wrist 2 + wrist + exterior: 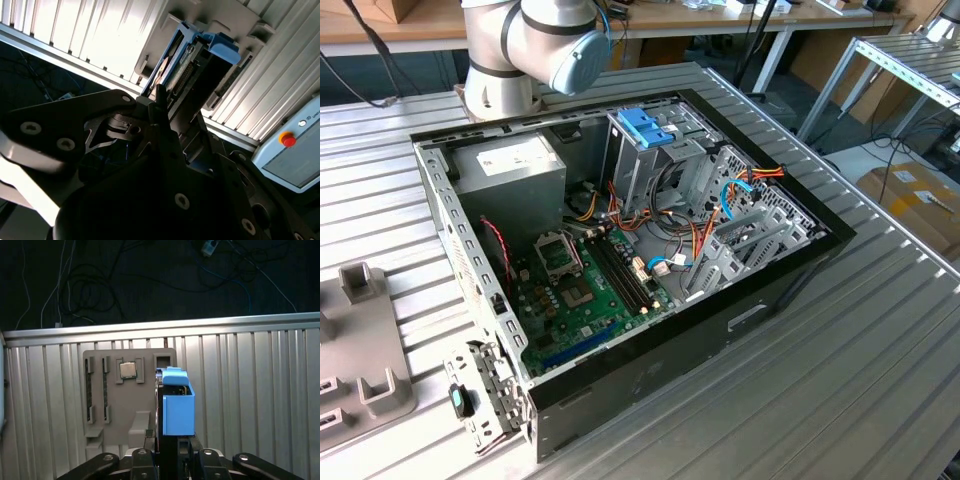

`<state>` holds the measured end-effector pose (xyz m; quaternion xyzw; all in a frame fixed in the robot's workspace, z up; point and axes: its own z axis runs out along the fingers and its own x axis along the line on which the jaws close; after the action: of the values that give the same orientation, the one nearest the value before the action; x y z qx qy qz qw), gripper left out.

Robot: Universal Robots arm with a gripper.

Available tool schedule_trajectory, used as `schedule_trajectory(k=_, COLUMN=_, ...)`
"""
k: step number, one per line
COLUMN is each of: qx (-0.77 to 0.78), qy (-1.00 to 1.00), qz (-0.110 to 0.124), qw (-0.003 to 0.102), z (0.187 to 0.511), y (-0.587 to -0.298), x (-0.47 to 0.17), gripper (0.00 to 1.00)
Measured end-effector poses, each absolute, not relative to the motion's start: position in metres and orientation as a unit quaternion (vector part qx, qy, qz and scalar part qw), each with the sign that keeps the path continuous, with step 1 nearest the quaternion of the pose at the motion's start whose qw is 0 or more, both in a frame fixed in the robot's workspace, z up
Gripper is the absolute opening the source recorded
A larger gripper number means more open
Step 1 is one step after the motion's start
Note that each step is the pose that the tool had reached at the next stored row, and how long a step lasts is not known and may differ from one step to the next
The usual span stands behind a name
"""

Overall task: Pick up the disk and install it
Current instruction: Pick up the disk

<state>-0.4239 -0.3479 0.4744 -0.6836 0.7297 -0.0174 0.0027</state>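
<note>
My jaws pinch the disk above the grey holder; pickup step, I judge; installing demands square alignment.

Finding open room over the low motherboard at lower left inside the case. Meeting the tall metal cage at upper centre and loose cables crossing right of it. Offering bare table at lower right, in the exterior view. Clamping the disk in the gripper well above the grey fixture.
</note>
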Motion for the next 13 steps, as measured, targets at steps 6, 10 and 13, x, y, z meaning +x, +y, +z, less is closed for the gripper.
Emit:
schedule_trajectory(k=6, qx=-0.684, qy=0.73, qz=-0.017, qw=0.003, z=0.4809, y=-0.3479, x=-0.4238, gripper=0.35)
schedule_trajectory(k=10, qx=-0.684, qy=0.73, qz=-0.017, qw=0.003, z=0.4816, y=-0.3479, x=-0.4238, gripper=0.35)
schedule_trajectory(k=13, qx=-0.684, qy=0.73, qz=-0.017, qw=0.003, z=0.4817, y=-0.3479, x=-0.4238, gripper=0.35)
